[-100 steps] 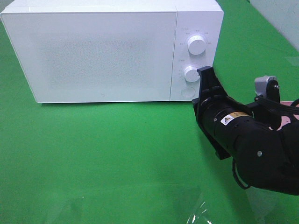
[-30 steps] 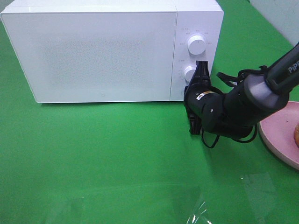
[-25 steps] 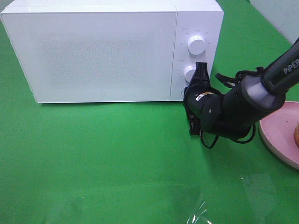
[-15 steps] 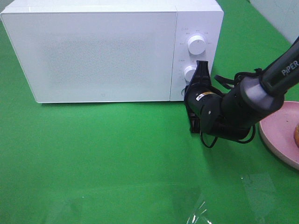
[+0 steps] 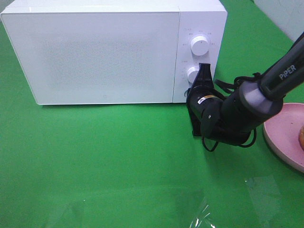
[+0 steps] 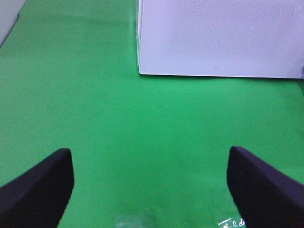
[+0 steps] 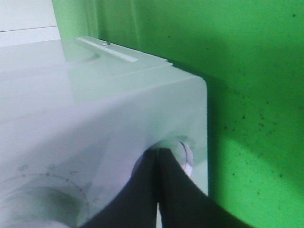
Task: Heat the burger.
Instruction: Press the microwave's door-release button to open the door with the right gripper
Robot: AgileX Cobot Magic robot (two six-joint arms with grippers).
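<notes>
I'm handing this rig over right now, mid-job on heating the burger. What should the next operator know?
Left gripper: open, empty, above the green cloth.
Right gripper: fingers shut, tips at the round button low on the control panel of the microwave.
Burger: on the pink plate at far right, barely in frame.
Done: approach to the button only; door shut.
Left: open door, load burger, close, start heating.

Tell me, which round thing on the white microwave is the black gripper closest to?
The flat round button at the white microwave's bottom corner: the shut right gripper's tips are at it. The two raised white knobs sit higher up.
</notes>
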